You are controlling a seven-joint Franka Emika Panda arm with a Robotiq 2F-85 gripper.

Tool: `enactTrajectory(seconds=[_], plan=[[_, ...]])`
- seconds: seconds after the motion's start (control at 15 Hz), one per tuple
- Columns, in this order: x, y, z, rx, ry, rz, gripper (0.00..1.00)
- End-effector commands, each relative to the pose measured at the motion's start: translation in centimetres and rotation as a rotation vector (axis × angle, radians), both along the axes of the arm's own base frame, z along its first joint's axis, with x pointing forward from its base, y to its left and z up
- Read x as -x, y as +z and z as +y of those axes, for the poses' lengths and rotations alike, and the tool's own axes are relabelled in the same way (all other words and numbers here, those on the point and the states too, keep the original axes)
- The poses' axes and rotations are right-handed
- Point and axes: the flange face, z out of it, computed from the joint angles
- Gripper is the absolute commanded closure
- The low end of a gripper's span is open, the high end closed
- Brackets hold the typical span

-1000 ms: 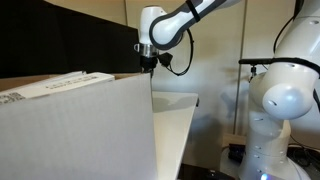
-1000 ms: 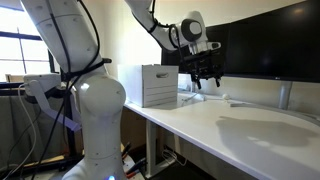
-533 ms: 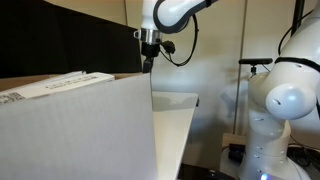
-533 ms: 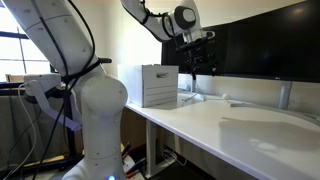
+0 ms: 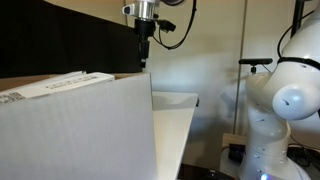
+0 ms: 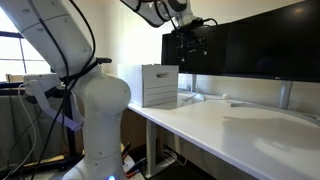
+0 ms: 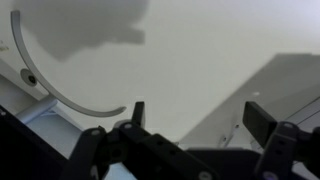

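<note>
My gripper hangs high above the white table, in front of the dark monitors. From the opposite side it shows as a dark gripper pointing down beside the black screen. In the wrist view the gripper is open, its two black fingers set wide apart with only the pale table surface between them. It holds nothing and touches nothing. A white cardboard box stands on the table's end, below and to the side of the gripper.
The white box fills the foreground of an exterior view and hides most of the table. My own white robot body stands beside the table. A thin curved grey line lies on the surface under the wrist.
The arm has lifted the gripper well upward and drawn it back toward the monitors. The jaws stayed open and empty.
</note>
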Motion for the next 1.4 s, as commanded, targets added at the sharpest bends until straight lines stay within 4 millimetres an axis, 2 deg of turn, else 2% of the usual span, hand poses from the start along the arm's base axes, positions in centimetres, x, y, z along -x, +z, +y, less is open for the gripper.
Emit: enactTrajectory(seconds=[0.0, 0.33, 0.53, 1.33], plan=[[-0.5, 2.7, 1.9, 0.012, 0.123, -0.001, 0.0], [-0.7, 5.3, 5.0, 0.023, 0.257, -0.033, 0.0], [-1.4, 6.2, 7.8, 0.026, 0.336, -0.046, 0.0], [-4.4, 7.7, 17.7, 0.024, 0.626, -0.052, 0.0]])
